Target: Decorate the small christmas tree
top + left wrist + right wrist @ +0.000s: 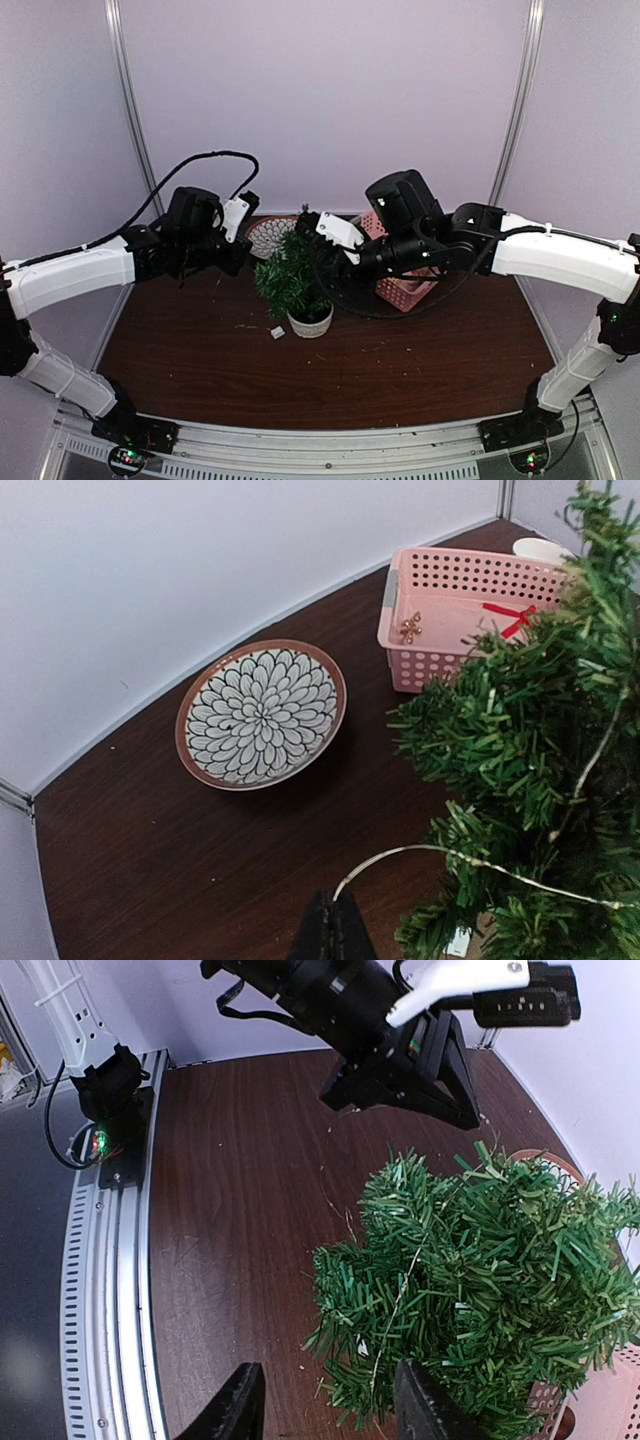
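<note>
Small christmas tree [290,275] — bushy dark-green needles, round whitish pot [311,322] — stands upright near the middle of the dark brown wooden table [200,370]. Left gripper [333,930]: jaws clenched together beside the tree. A thin silvery wire strand [450,855] runs from the branches to its tips; whether it is pinched cannot be told. Right gripper [330,1410]: fingers apart, released, lower branch tips reaching between them. Behind the tree: round flower-patterned ceramic plate [260,715] and pink perforated plastic basket [440,665].

top cam: high, rear, facing fwd/down | wrist cams: close, opp. sides, share tree [520,740]
</note>
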Available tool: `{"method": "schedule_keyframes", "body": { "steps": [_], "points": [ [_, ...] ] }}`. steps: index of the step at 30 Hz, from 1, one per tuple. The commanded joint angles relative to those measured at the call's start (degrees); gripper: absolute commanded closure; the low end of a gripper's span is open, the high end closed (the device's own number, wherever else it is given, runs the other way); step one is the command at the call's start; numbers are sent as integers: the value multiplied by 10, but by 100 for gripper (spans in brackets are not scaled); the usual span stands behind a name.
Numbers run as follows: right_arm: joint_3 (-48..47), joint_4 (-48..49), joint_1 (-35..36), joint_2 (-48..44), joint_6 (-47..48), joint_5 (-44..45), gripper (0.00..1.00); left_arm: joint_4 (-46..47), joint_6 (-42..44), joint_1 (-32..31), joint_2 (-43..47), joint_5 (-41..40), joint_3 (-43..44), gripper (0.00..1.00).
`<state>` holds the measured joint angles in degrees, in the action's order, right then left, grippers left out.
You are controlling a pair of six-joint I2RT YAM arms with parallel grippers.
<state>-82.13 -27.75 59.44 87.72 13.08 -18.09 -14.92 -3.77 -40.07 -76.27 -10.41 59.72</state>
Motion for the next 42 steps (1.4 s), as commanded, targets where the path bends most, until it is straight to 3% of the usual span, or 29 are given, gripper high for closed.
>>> {"method": "schedule_keyframes", "body": {
  "steps": [1,14,21,29,32,38,42],
  "points": [
    [-9,-2,-1,2,-8,-6,53,28,-11,10,-39,50,16,100],
    [-4,1,-2,30,-12,3,59,55,-25,23,-85,85,4,98],
    [-3,4,-2,40,-14,15,61,47,-36,27,-32,102,-15,67],
    [-7,4,-3,47,-15,20,63,32,-66,31,41,93,-53,42],
    [-7,4,-3,49,-15,20,64,24,-81,43,62,86,-65,39],
    [-15,9,-2,49,-20,2,63,26,-81,55,50,87,-61,49],
    [-24,9,-2,46,-21,-4,63,44,-76,58,19,104,-46,69]
  ]
}}
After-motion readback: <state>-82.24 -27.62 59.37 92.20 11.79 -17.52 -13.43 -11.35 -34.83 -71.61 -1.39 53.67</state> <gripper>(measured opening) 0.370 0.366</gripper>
